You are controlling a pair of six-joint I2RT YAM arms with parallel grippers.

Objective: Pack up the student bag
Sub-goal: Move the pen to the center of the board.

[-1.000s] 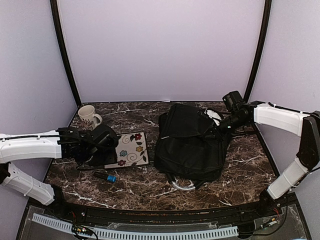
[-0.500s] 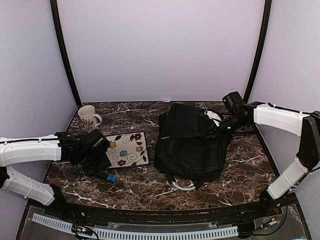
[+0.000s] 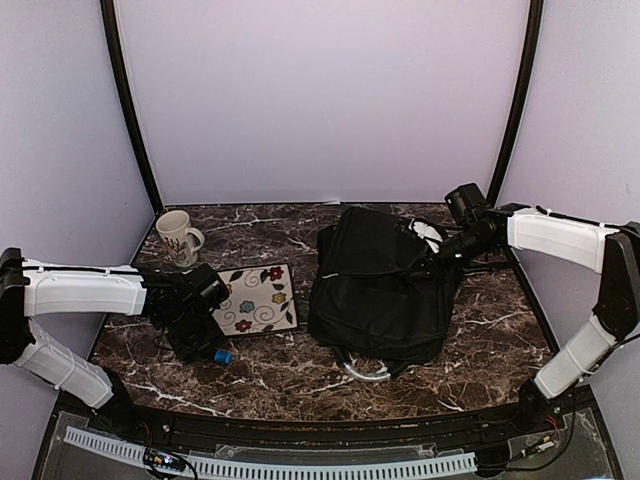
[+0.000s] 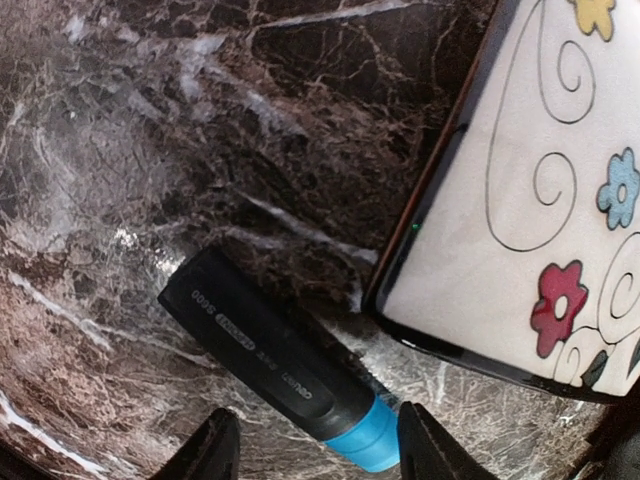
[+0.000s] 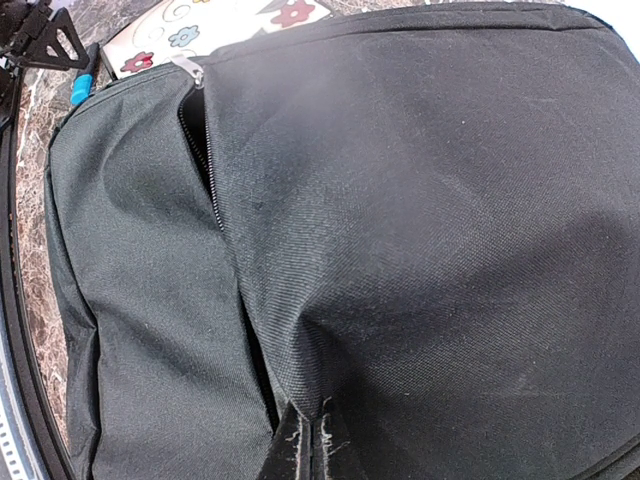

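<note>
On the dark marble table point(image 3: 290, 375), right of centre, the black bag point(image 3: 380, 285) lies flat with its zip partly open. The right gripper point(image 5: 305, 448) stays pinched tight on a fold of the bag's fabric at its far right side, as it was a second ago. Left of the bag sits the flowered notebook point(image 3: 255, 298), with the mug point(image 3: 177, 236) behind it. The left gripper point(image 4: 318, 455) is what has changed: it has swung off the notebook's edge toward the near side and now hangs low over the marker point(image 4: 275, 365), jaws wide either side of its blue cap, not yet closed. The marker looks like the next item to pack.
</note>
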